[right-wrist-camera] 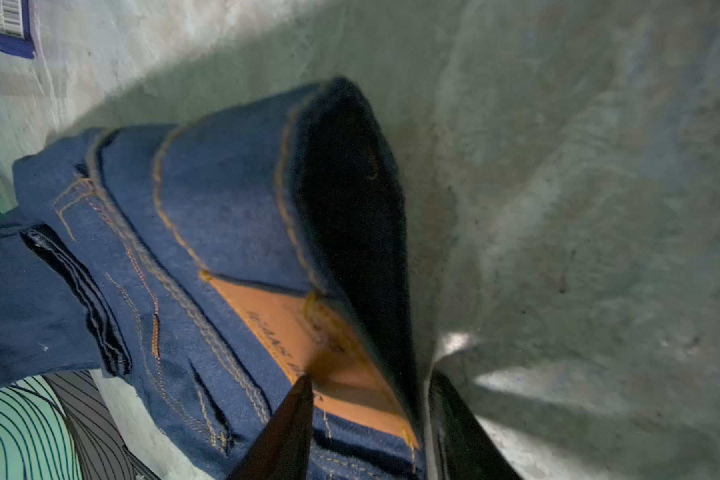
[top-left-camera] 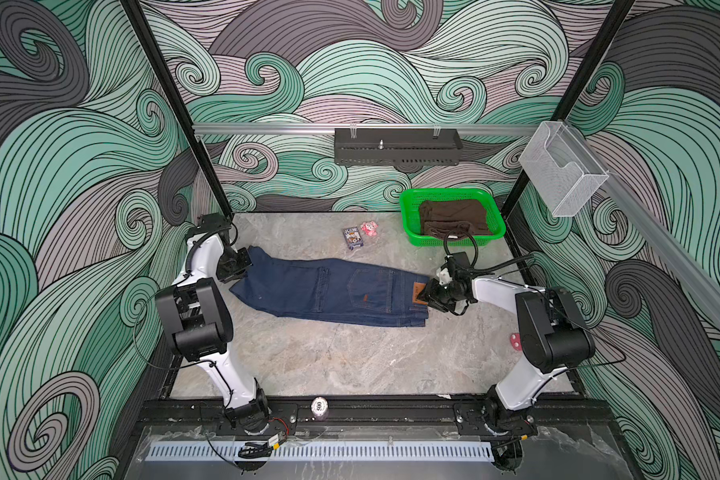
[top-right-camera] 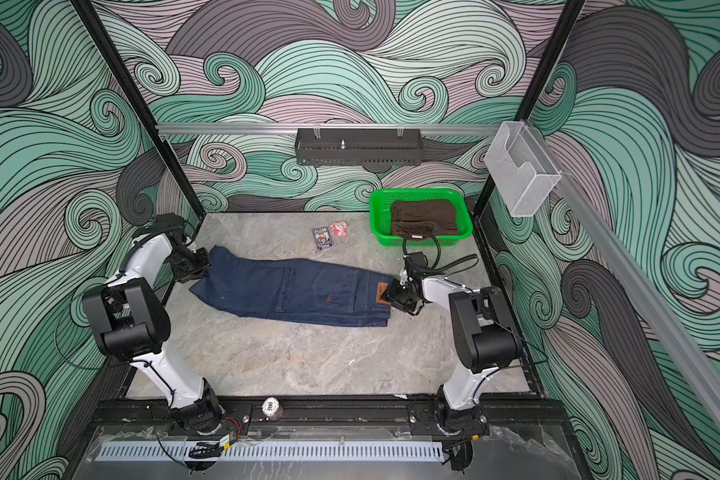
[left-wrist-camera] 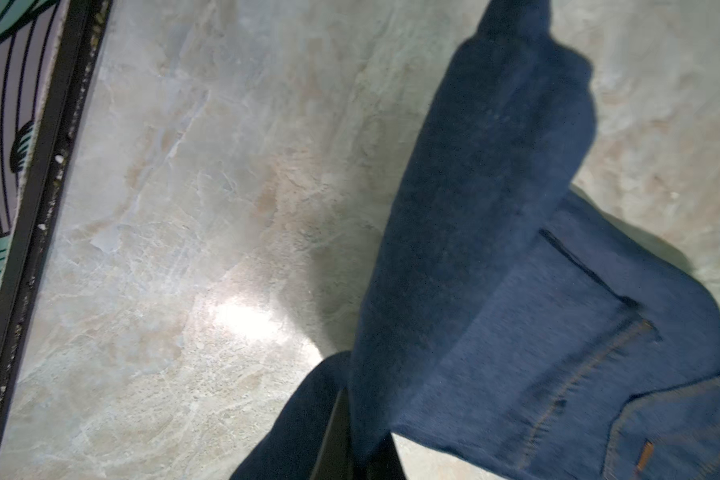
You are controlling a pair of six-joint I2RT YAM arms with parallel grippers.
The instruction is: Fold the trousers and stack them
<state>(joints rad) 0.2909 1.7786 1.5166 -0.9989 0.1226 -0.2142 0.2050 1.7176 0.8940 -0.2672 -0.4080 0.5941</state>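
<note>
Poker chip (top-left-camera: 319, 406) stood on the front rail (top-left-camera: 391, 409); behind it, the trousers (top-left-camera: 329, 291) lay stretched across the middle of the surface (top-left-camera: 329, 361), waistband (right-wrist-camera: 225, 199) toward the right edge. Left fingers (left-wrist-camera: 336, 444) were closed on denim at the end by the left edge, lifted slightly. Right fingers (right-wrist-camera: 283, 432) straddled the waistband at its brown patch (right-wrist-camera: 308, 332), one touching the patch; whether they clamped it could not be told.

Green basket (top-left-camera: 445, 193) holds brown cloth (top-left-camera: 454, 216); card box (top-left-camera: 353, 237) beside pink toy (top-left-camera: 369, 228).
</note>
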